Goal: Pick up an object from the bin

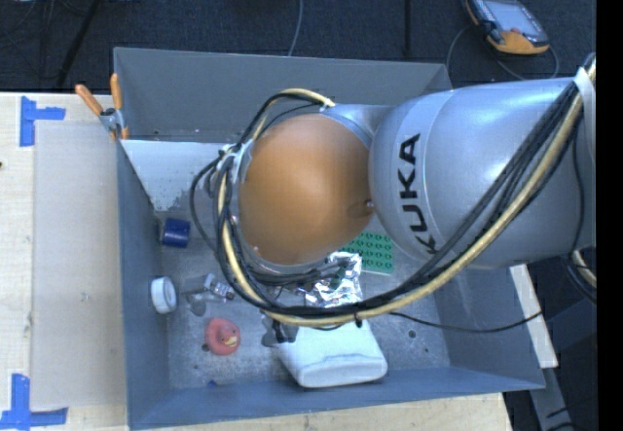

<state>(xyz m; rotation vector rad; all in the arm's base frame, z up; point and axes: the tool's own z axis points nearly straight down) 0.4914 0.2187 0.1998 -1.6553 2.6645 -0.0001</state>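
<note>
The gripper [278, 327] is glimpsed beneath the orange wrist cover [302, 191]; whether it is open or closed cannot be told. Just to its near right a white, soft-looking oblong pack [333, 359] is laid, long axis left-right, by the bin's near wall [321, 402]. Crumpled foil [334, 285] is seen just beyond.

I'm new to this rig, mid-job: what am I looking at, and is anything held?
One camera looks down on a grey bin. The big silver arm reaches in from the right; the orange dome is its wrist cover. The claw sits below it, near crumpled foil and a white block. Also loose: a red thing, a white cap, a blue cylinder, a green plate. Whether anything is held, I cannot tell.
</note>
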